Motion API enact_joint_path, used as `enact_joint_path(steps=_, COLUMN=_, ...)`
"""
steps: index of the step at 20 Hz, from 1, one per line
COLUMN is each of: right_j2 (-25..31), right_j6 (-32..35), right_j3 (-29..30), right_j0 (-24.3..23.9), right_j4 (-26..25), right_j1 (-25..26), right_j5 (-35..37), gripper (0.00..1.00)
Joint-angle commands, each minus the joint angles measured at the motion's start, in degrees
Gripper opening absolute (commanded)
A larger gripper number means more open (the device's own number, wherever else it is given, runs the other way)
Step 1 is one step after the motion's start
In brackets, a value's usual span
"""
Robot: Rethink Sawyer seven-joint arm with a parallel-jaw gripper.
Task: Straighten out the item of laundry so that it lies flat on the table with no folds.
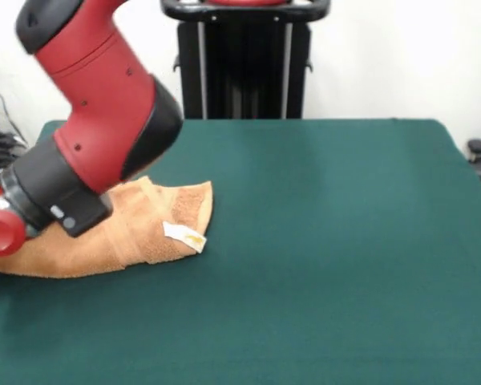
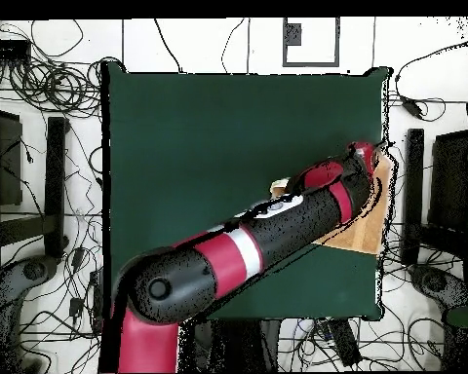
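Towel (image 1: 136,233) from the front lies folded over itself at the table's (image 1: 345,241) edge under my arm (image 1: 104,120), fingers hidden so I cannot tell their state; overhead, it overhangs that edge and any outward drag could pull it off.

White wall (image 1: 385,56), cables (image 2: 43,68) — pale floor (image 2: 82,195)

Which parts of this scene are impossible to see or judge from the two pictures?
- The pincer: in the front view the arm's bulky end covers it; in the overhead view the arm lies over it. Open or shut is unknown.
- The towel: its left part is hidden behind the arm in the front view; overhead, only a strip shows at the table's edge.
- The white tag: any print is too small to read.
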Motion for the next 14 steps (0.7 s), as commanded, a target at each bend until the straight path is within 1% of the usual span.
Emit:
enact_joint_path(steps=1, right_j2=7.7, right_j6=-0.5, right_j3=-12.2, right_j0=-1.7, right_j4=9.6, right_j1=7.3, right_j5=-14.6, gripper=1.00)
enact_joint_path(steps=3, right_j2=19.7, right_j6=1.5, right_j3=-15.0, right_j0=-4.1, right_j4=0.8, right_j1=3.4, right_j5=-15.4, gripper=1.00)
enact_joint_path(steps=5, right_j2=38.2, right_j6=4.9, right_j3=-16.9, right_j0=-8.4, right_j4=-18.8, right_j1=-4.0, right_j5=-13.0, gripper=1.00)
enact_joint_path(steps=7, right_j2=47.6, right_j6=3.2, right_j3=-14.3, right_j0=-10.4, right_j4=-27.0, right_j1=-9.3, right_j5=-10.3, gripper=1.00)
enact_joint_path(steps=9, right_j2=63.1, right_j6=-1.9, right_j3=-9.0, right_j0=-16.3, right_j4=-37.2, right_j1=-16.8, right_j5=-5.6, gripper=1.00)
enact_joint_path(steps=12, right_j2=76.9, right_j6=-6.9, right_j3=-3.4, right_j0=-23.4, right_j4=-45.3, right_j1=-22.4, right_j5=-0.9, gripper=1.00)
enact_joint_path(steps=14, right_j2=84.1, right_j6=-10.1, right_j3=-0.8, right_j0=-27.7, right_j4=-48.5, right_j1=-24.1, right_j5=2.2, gripper=1.00)
